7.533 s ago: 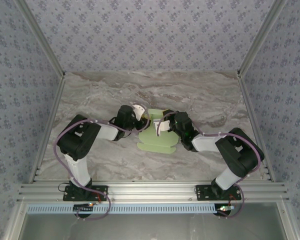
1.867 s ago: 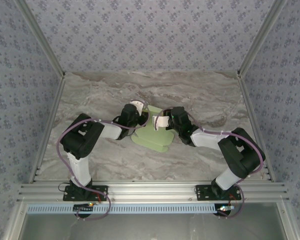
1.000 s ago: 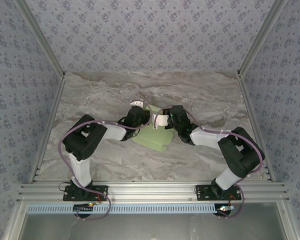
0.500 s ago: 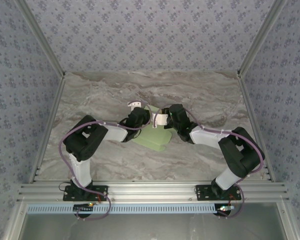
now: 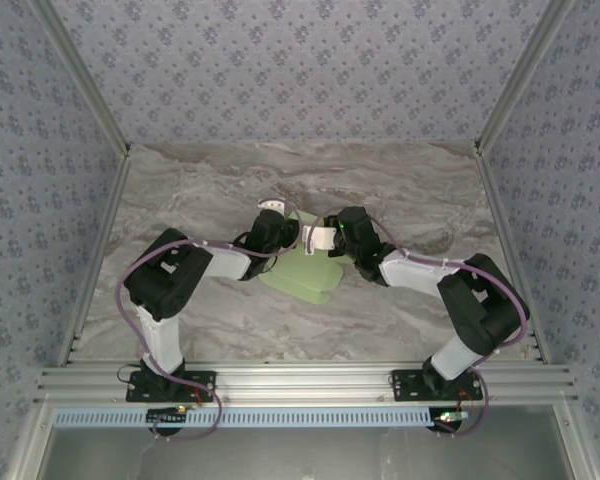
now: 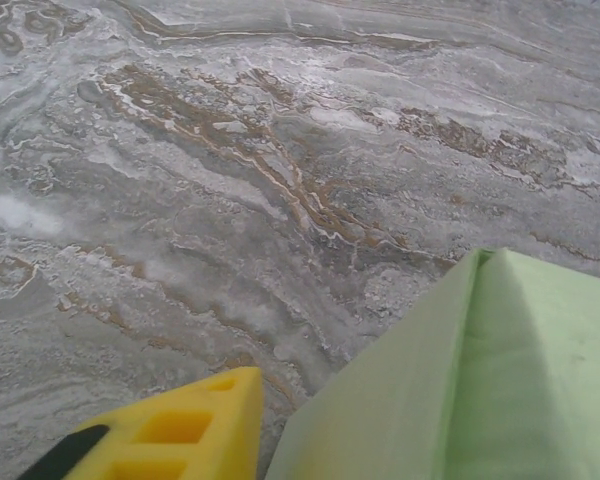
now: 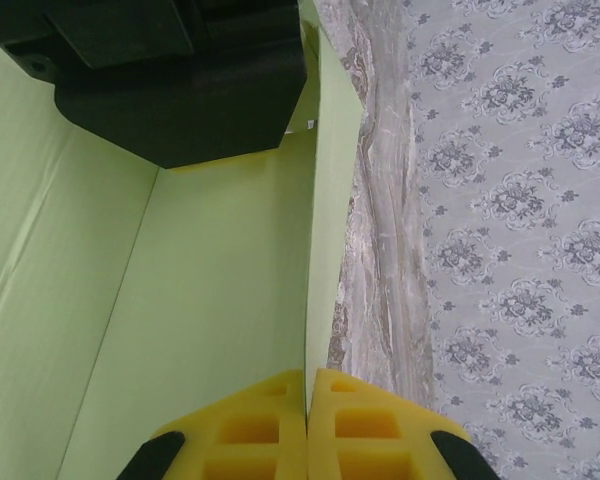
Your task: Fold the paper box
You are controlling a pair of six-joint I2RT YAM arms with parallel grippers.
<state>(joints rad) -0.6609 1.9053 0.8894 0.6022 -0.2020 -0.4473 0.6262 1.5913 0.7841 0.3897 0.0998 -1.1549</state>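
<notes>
The paper box (image 5: 302, 270) is pale lime-green card lying mid-table, part folded, with panels standing up at its far end. My right gripper (image 5: 318, 238) is shut on the thin top edge of one upright panel (image 7: 332, 180), its yellow pads (image 7: 365, 425) pressed together over it. My left gripper (image 5: 283, 228) meets the box from the left. Its black body (image 7: 175, 85) sits inside the card's corner. One yellow finger (image 6: 170, 435) shows beside a sloping green panel (image 6: 480, 380), which hides the other finger.
The marble tabletop (image 5: 200, 190) stretches round the box, with patterned walls (image 5: 300, 70) at the back and sides and metal rails (image 5: 90, 270) along the edges. Both arm bases sit on the aluminium frame (image 5: 300, 380) at the near edge.
Since several seconds ago both grippers have moved toward the back and closer together, drawing the card with them and raising its panels. Over the last second little has shifted.
</notes>
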